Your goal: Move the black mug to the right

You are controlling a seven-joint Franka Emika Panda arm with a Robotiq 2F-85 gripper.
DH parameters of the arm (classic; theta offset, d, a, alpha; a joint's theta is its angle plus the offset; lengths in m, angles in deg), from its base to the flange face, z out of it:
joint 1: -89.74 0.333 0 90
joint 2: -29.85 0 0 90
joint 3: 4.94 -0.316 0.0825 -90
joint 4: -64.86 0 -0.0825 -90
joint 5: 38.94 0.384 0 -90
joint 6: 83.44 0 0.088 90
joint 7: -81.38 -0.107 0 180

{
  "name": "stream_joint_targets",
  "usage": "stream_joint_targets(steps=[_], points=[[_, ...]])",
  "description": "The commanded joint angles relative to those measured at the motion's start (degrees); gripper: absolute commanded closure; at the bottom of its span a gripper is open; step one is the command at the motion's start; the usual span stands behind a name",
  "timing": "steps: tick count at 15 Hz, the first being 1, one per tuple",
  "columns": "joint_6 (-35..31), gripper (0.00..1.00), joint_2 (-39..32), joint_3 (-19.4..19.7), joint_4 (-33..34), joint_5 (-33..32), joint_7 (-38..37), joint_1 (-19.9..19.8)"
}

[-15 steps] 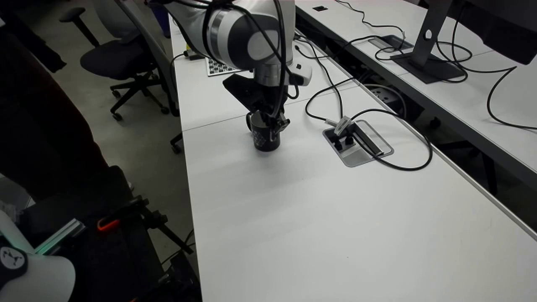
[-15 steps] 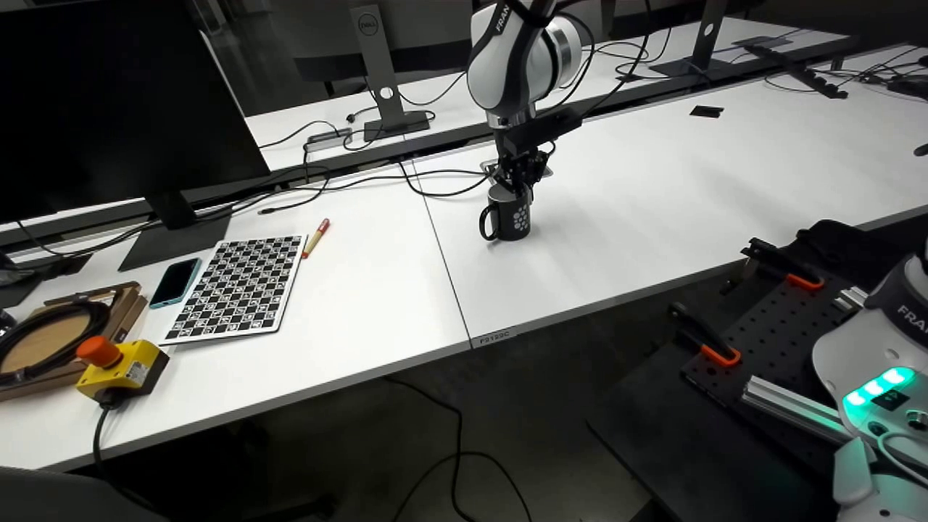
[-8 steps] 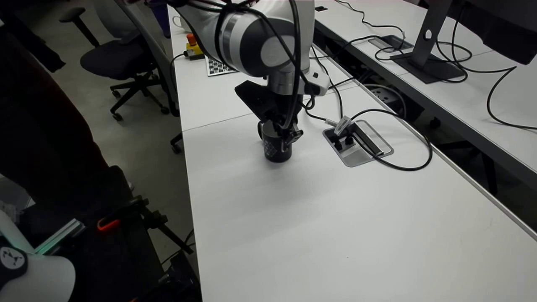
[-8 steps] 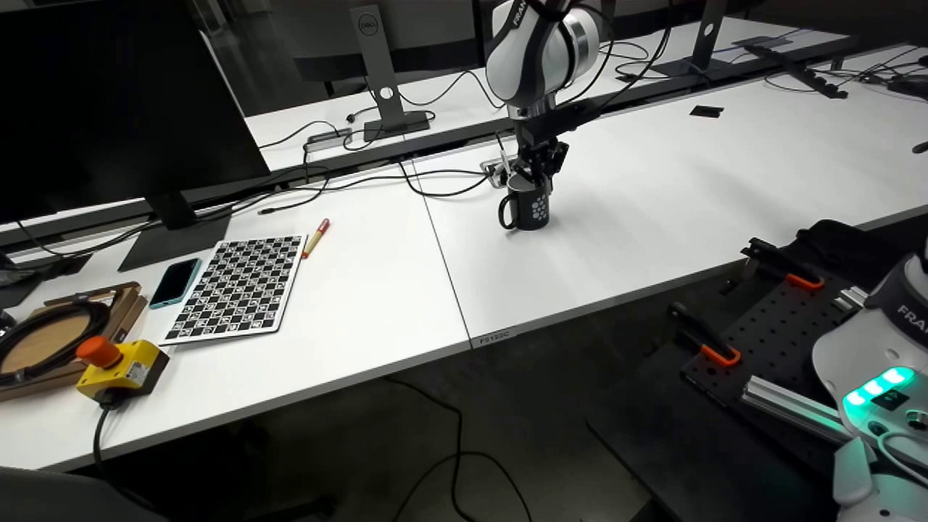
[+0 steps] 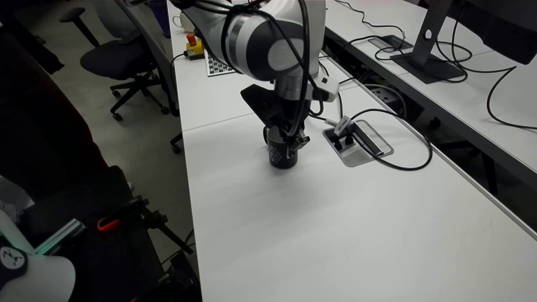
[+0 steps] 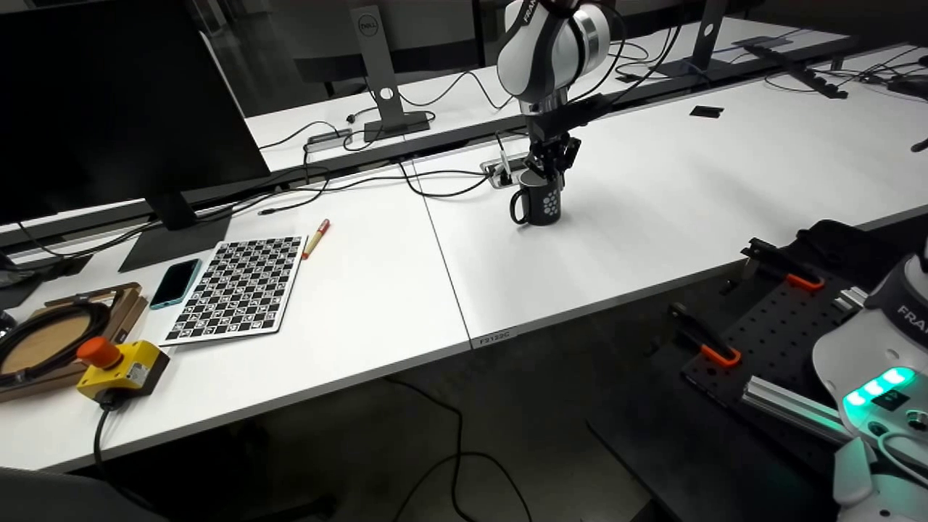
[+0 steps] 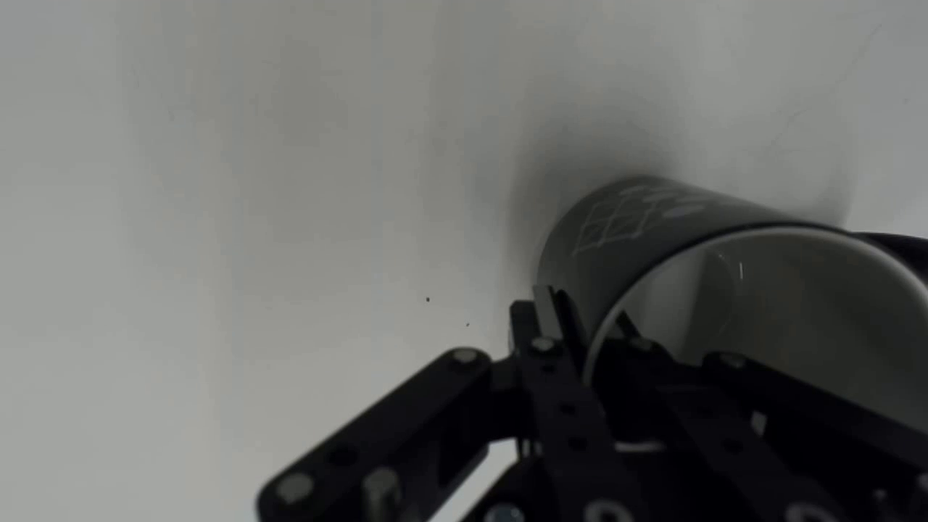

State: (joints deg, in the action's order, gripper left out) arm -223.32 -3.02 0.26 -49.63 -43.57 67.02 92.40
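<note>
The black mug (image 5: 277, 156) stands upright on or just above the white table in both exterior views, with its handle on the far side from the light printed pattern on its wall. It also shows in an exterior view (image 6: 544, 203) with the handle to the left. In the wrist view the mug (image 7: 645, 217) fills the right side, its grey inside visible. My gripper (image 7: 589, 319) is shut on the mug's wall at the rim, one finger outside and one inside. The gripper (image 5: 288, 144) hides part of the rim. I cannot tell whether the base touches the table.
A recessed grey cable box (image 5: 356, 144) with black cables lies beside the mug. A checkered board (image 6: 239, 286), a phone (image 6: 175, 283), a pen (image 6: 316, 238) and a yellow box with a red button (image 6: 122, 366) lie on the table. The white table (image 5: 327, 235) extends past the mug.
My gripper and the mug have moved together along the table, away from the table seam and slightly toward the cable box. The grip on the mug looks the same.
</note>
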Motion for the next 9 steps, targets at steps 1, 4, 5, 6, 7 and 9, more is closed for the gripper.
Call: stream_joint_targets(steps=[1, 4, 5, 6, 7, 9], points=[[0.1, 0.91, 0.0, 0.2, 0.1, 0.2, 0.1, 0.1], [0.2, 0.98, -0.4, 0.4, 0.5, 0.2, -0.4, 0.2], [0.3, 0.98, -0.6, 0.4, 0.7, 0.5, -0.3, -0.2], [0.4, 0.98, -0.8, 1.0, 1.0, 0.4, -0.8, -0.4], [0.3, 0.98, -1.0, 1.6, 1.1, 0.2, -1.1, -0.6], [0.4, 0.98, -1.2, 2.8, 1.5, 0.3, -1.6, -1.6]])
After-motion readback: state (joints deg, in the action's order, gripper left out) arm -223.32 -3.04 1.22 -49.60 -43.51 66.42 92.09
